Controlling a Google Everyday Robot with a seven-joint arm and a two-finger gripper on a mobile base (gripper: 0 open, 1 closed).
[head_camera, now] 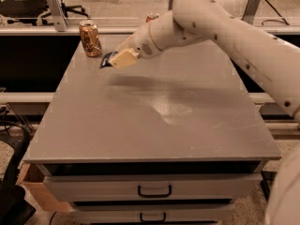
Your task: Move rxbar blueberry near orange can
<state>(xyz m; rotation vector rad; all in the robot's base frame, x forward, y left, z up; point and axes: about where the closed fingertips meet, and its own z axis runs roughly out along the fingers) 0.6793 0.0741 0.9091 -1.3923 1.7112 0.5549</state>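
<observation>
The orange can (89, 38) stands upright at the far left corner of the grey table (154, 121); it is golden-brown with a silver top and a dented side. My gripper (118, 60) reaches in from the right and is shut on the rxbar blueberry (107, 60), a dark navy bar whose left end sticks out of the tan fingers (123, 58). The bar is held just above the table, a short way right of and in front of the orange can. Most of the bar is hidden by the fingers.
A red can (152, 17) at the table's far edge is mostly hidden behind my arm (220, 27). A grey post (54, 6) stands behind the orange can. Drawers (153, 190) are below the table front. A cardboard box (40, 191) sits at lower left.
</observation>
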